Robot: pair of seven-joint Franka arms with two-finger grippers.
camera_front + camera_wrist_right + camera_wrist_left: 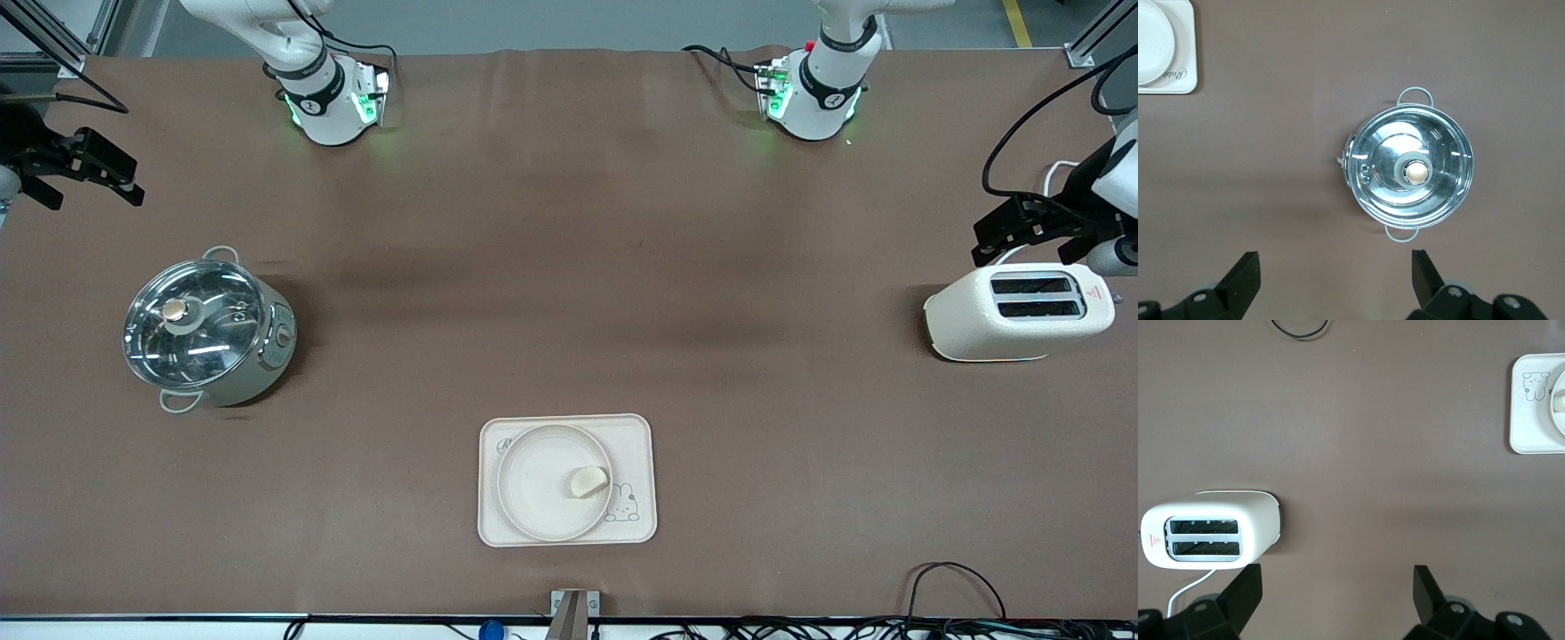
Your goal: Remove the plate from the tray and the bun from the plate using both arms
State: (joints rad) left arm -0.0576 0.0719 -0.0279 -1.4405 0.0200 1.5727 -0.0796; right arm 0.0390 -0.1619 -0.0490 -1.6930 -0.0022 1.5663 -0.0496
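A round cream plate (538, 489) lies on the rectangular cream tray (636, 440), near the table's front edge. The small pale bun (589, 481) rests on the plate, by the rabbit drawing. My left gripper (991, 240) hangs open and empty over the left arm's end of the table, beside the toaster (1018, 311). My right gripper (93, 191) is open and empty over the right arm's end, up from the pot (209, 333). In the left wrist view the left gripper (1336, 587) has bare table between its fingers. So does the right gripper (1336, 270) in the right wrist view.
A steel pot (1411, 170) with a glass lid stands toward the right arm's end. A white two-slot toaster (1211, 530) with its cord stands toward the left arm's end. Cables lie along the table's front edge. Brown mat covers the table between them.
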